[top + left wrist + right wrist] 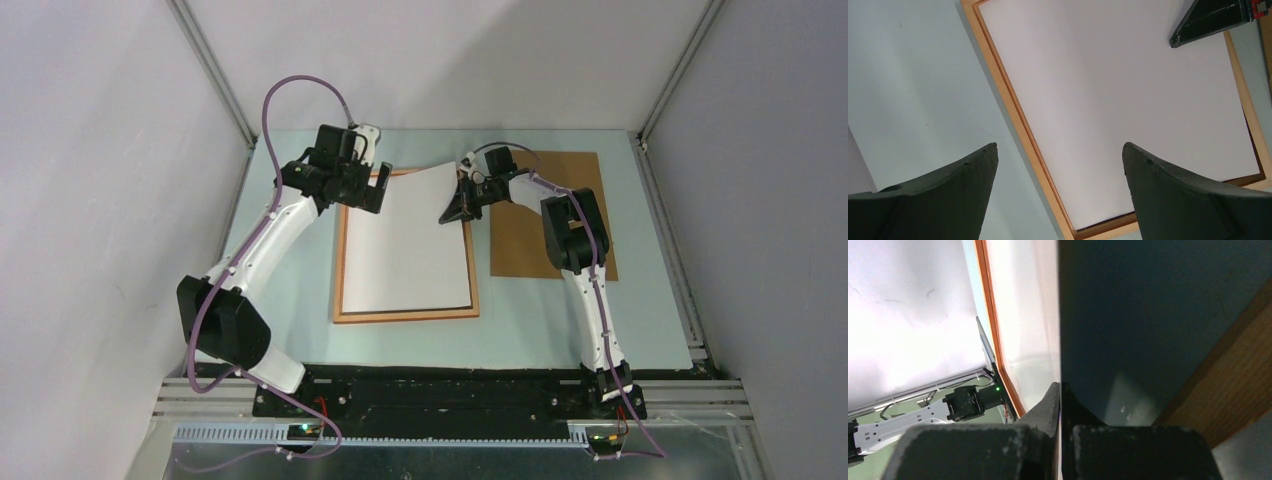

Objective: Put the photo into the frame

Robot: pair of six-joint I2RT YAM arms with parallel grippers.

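The photo lies white side up inside the orange-brown frame, its far right corner lifted. My right gripper is shut on that raised right edge; in the right wrist view the sheet runs edge-on between the closed fingers. My left gripper is open above the frame's far left corner, holding nothing. In the left wrist view its two fingers straddle the frame's left rail, with the white sheet beyond.
A plain brown backing board lies on the table right of the frame, under the right arm. Grey enclosure walls stand on both sides. The pale green table top lies bare left of the frame.
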